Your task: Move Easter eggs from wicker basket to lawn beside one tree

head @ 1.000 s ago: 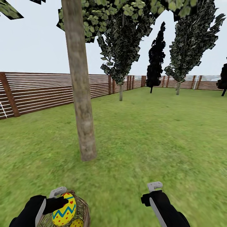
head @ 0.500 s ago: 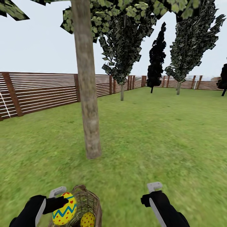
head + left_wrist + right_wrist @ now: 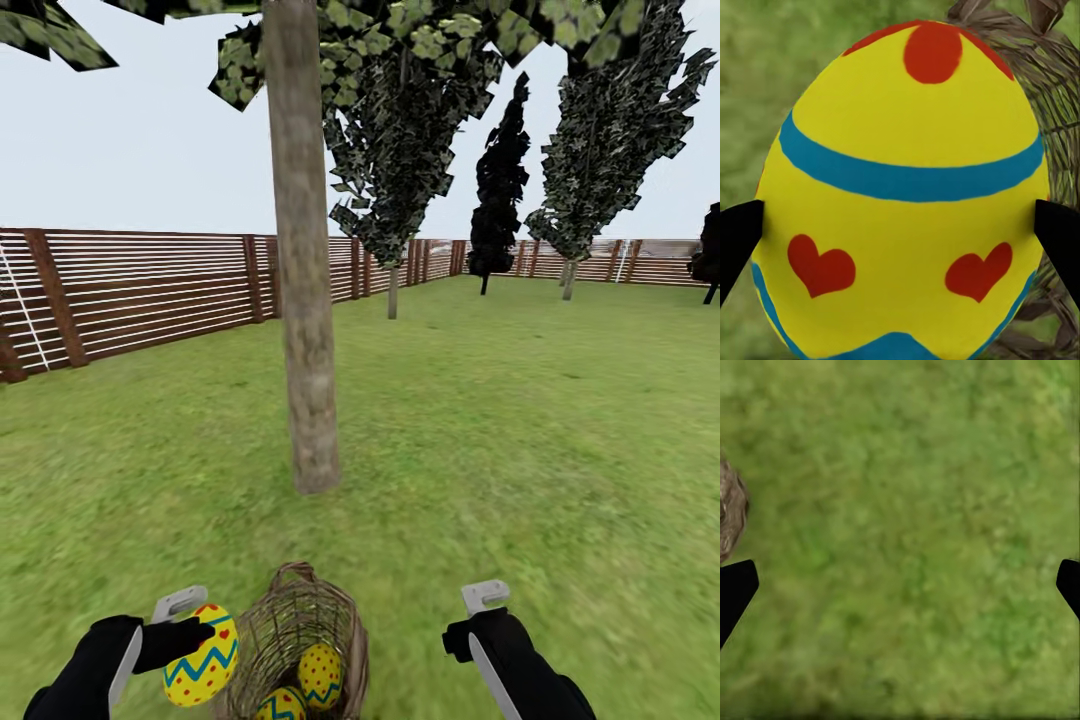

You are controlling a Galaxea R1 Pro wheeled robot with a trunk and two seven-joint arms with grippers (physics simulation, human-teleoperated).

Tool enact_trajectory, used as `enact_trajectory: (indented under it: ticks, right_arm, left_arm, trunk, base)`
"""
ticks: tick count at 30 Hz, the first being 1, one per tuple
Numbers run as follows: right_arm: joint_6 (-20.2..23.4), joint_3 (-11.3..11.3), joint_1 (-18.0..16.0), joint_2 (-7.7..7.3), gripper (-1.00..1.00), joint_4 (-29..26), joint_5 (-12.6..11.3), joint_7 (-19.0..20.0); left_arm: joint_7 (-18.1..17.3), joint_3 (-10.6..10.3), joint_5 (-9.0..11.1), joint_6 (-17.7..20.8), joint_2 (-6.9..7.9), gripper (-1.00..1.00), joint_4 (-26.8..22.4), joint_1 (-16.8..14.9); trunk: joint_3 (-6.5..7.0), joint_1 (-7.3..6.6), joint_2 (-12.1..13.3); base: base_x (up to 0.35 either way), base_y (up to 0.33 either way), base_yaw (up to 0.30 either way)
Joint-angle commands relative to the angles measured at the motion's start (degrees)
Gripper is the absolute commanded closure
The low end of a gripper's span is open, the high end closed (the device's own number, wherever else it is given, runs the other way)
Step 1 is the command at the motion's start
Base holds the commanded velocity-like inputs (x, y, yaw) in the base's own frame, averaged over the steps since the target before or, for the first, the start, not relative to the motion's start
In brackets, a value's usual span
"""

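Observation:
My left gripper (image 3: 195, 640) is shut on a yellow Easter egg (image 3: 202, 656) with red hearts and teal bands, held just left of the wicker basket (image 3: 300, 615) and above the lawn (image 3: 520, 450). Up close in the left wrist view, that egg (image 3: 900, 187) sits between the black fingers with the basket's weave (image 3: 1054, 112) behind it. Two more eggs (image 3: 320, 675) (image 3: 282, 706) lie inside the basket. A pale-trunked tree (image 3: 308, 350) stands just beyond the basket. My right gripper (image 3: 485, 600) hangs open and empty over grass (image 3: 900, 585), to the right of the basket.
A brown slat fence (image 3: 150, 295) runs along the left and the far side of the garden. Dark cone-shaped trees (image 3: 498, 190) and other trees stand further back. Open grass stretches ahead and to the right of the near trunk.
The whole view has swung, so tree and basket sit further right in the picture. The held egg, earlier over the basket, is now left of it, and both eggs inside show.

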Motion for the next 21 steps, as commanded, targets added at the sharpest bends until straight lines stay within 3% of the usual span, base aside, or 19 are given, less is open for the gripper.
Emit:
enact_trajectory:
  ticks: [1, 7, 17, 21]
  right_arm:
    - [0.19, 0.12, -0.04, -0.03, -1.0, -0.06, -0.6, -0.57]
    - [0.19, 0.12, -0.04, -0.03, -1.0, -0.05, -0.6, -0.57]
    - [0.18, 0.06, -0.04, -0.12, -1.0, -0.13, -0.6, -0.57]
    - [0.32, 0.17, -0.04, -0.04, -1.0, -0.13, -0.34, -0.72]
  left_arm:
    - [-0.54, 0.22, -0.58, 0.15, -0.01, 1.0, -0.05, -0.07]
    - [-0.61, 0.31, -0.49, 0.36, 0.15, 1.0, -0.47, -0.06]
    - [-0.53, 0.31, -0.56, 0.13, 0.18, 1.0, -0.5, -0.04]
    - [-0.53, 0.31, -0.56, 0.15, 0.17, 1.0, -0.5, -0.08]
  trunk:
    - [-0.06, -0.02, -0.04]
    - [-0.06, -0.02, -0.04]
    - [-0.06, -0.02, -0.04]
    - [-0.06, -0.02, -0.04]
  base:
    - [-0.196, 0.293, 0.0]
    - [-0.157, 0.237, 0.0]
    - [-0.004, 0.006, 0.0]
    - [0.0, 0.0, 0.209]
